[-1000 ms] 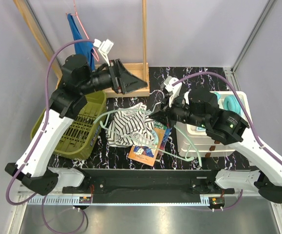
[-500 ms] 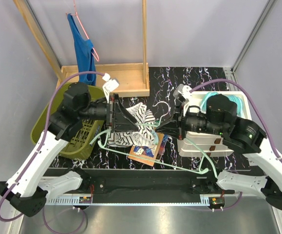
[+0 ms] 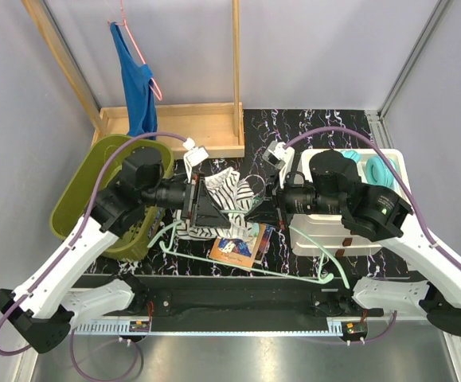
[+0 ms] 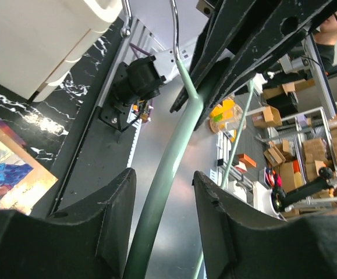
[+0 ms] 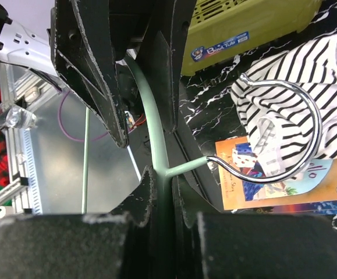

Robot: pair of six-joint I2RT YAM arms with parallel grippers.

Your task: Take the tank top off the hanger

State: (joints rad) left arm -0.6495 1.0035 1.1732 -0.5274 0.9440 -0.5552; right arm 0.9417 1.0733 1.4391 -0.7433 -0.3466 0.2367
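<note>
- The left gripper (image 4: pixel 164 195) has been brought down from the back, fingers spread around the hanger (image 4: pixel 168 168).
- The right gripper (image 5: pixel 161 195) is pinching its neck.
- The tank top (image 3: pixel 214 195) lies mid-counter (image 3: pixel 326 127), possibly still snagged.

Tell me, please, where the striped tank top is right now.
The striped tank top lies crumpled mid-table in the top view, right of the olive basket, just behind the book.

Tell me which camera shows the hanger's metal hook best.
Right wrist: the hook curves in full against the striped garment and book. The top view shows it tiny and crowded; the left wrist shows mainly the green hanger bar.
</note>
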